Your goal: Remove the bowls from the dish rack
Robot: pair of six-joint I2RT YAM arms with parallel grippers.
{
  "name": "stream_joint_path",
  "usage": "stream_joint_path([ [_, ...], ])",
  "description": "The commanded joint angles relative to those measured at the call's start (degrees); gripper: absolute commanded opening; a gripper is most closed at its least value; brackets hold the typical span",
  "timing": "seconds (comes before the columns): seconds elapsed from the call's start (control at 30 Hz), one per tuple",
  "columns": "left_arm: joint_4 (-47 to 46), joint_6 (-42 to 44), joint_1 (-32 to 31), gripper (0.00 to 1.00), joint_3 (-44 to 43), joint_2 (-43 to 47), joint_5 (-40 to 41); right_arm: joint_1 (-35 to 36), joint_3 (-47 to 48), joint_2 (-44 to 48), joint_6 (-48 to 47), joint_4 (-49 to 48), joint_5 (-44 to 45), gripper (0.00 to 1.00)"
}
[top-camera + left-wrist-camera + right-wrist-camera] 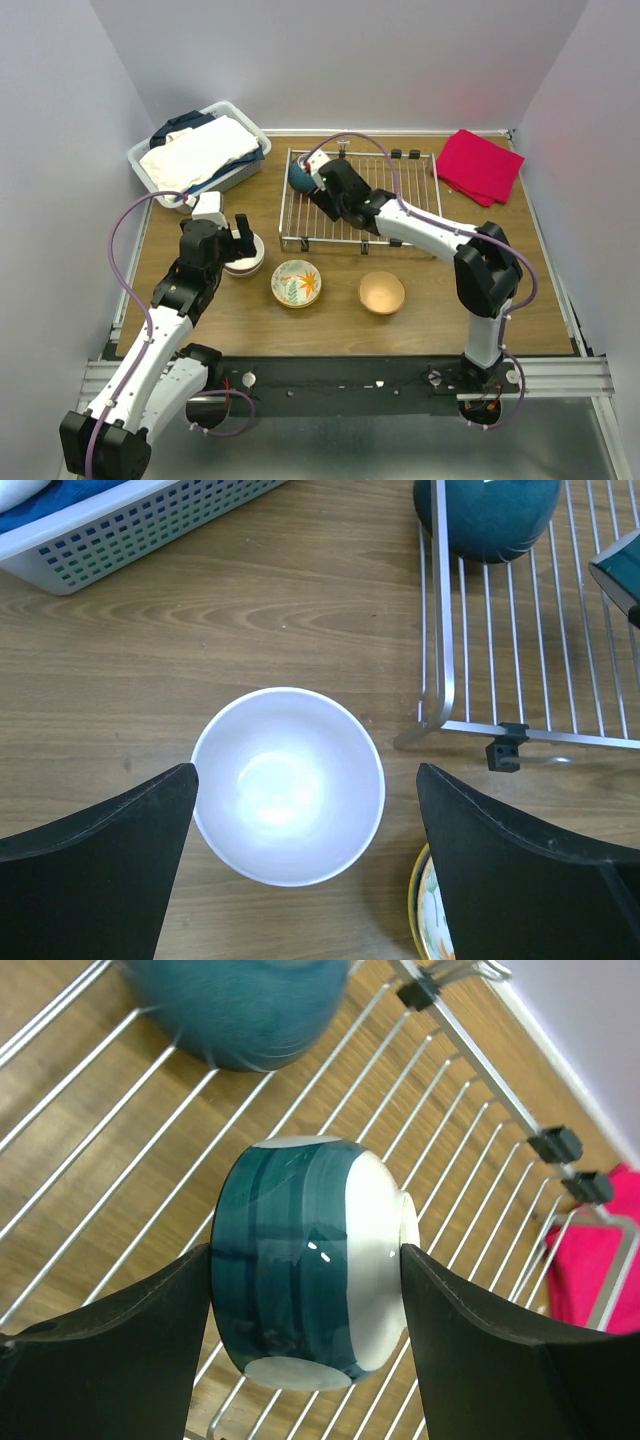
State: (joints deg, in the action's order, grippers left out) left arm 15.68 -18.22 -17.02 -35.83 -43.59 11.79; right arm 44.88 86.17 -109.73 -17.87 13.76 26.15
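the right pincer point(305, 1260) is clamped on a teal-and-white bowl point(300, 1300) that lies on its side on the dish rack point(445, 630), one finger against the teal wall, the other against the white foot ring. straight ahead of the fingertips a dark teal bowl point(240, 1010) sits on the wires, close to the held one but apart from it. past the finger on the foot-ring side runs the rack's rim rail with small black clips point(557, 1143), and beyond that rail lies a red cloth point(600, 1270). open wire shows on either side of the held bowl

the left pincer point(307, 775) hangs with its fingers spread wide. a white bowl point(288, 785) stands upright between them on the wooden table point(250, 610), with a gap only on the side nearer the rack. beside the finger nearer the rack is the edge of a floral bowl point(425, 910). ahead on that side is the rack's corner, ahead on the other a white laundry basket point(120, 535), with bare wood between. a tan bowl point(382, 292) stands beyond the floral one
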Motion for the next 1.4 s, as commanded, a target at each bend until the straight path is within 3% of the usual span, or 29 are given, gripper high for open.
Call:
stream_joint_path([
  [0.0,-2.1,0.5,-0.3,0.99,0.9,-0.2,-3.5,-5.0,0.8,5.6,12.8,0.0,-6.5,0.40],
  [0.6,-6.4,-4.3,-0.3,0.99,-1.4,-6.5,-14.9,-18.2,-9.4,15.0,37.1,-7.7,-25.4,0.35],
  [0.83,-13.7,-10.1,-1.1,0.99,-5.9,-15.9,-21.6,-20.8,-16.2,20.9,46.7,-17.1,-30.8,0.35],
  [1.37,-26.3,-19.6,-6.6,0.99,-18.3,-34.9,-25.7,-21.9,-29.6,31.6,67.6,-35.7,-43.4,0.35],
])
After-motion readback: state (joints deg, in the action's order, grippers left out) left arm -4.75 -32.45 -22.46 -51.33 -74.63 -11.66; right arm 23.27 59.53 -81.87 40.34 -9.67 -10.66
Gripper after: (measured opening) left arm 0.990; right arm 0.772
